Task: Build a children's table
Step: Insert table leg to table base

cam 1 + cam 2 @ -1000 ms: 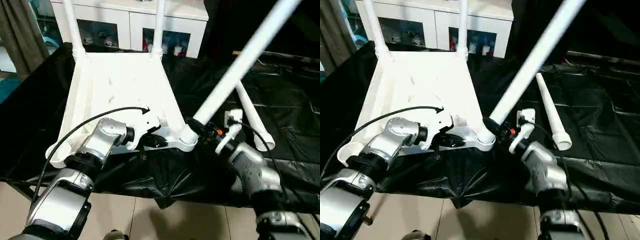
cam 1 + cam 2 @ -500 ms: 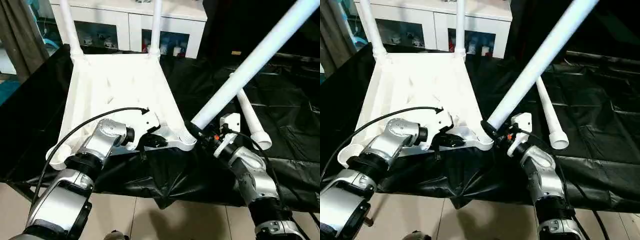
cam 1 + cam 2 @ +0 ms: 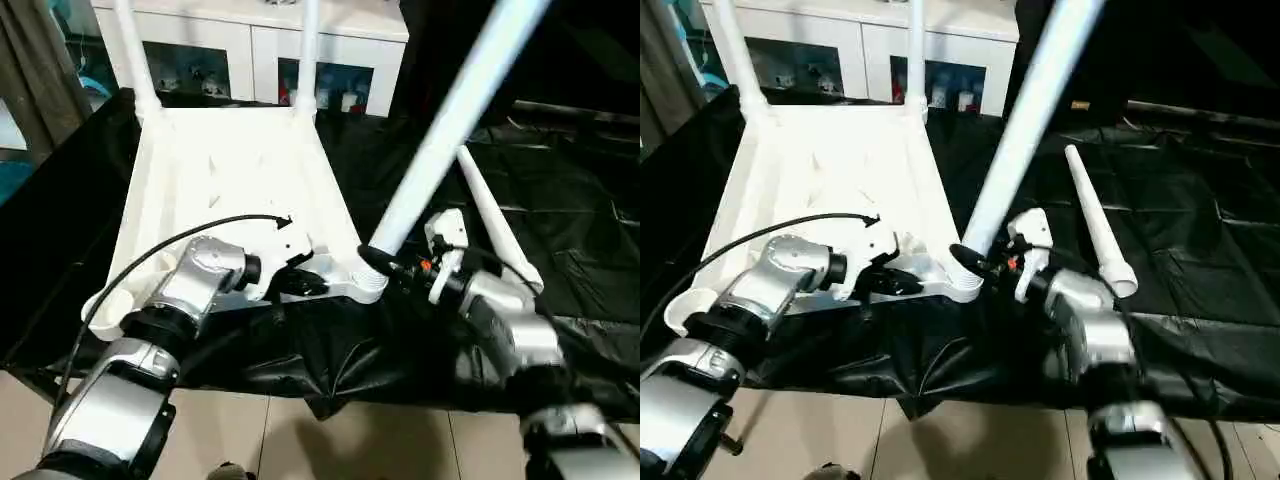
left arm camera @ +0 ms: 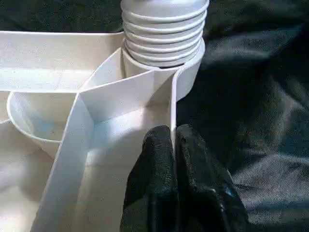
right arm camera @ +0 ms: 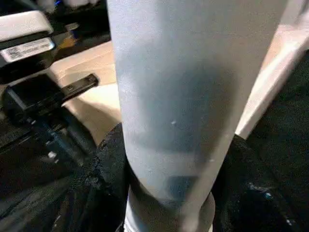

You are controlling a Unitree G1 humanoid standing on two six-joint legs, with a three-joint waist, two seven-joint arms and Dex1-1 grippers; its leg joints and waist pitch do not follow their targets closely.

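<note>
honestly, my right gripper (image 3: 385,265) clamps the leg (image 3: 445,120) leaning in the tabletop (image 3: 230,175) corner socket (image 3: 368,285); left gripper (image 4: 174,145) pinches the rim. crooked threads could jam.

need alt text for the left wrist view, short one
The left gripper is pinched shut on a thin upright rib of the white tabletop, seen from its underside. Just beyond, the ridged, threaded end of a white leg sits in the tabletop's round corner socket, with black sheeting alongside.
</note>
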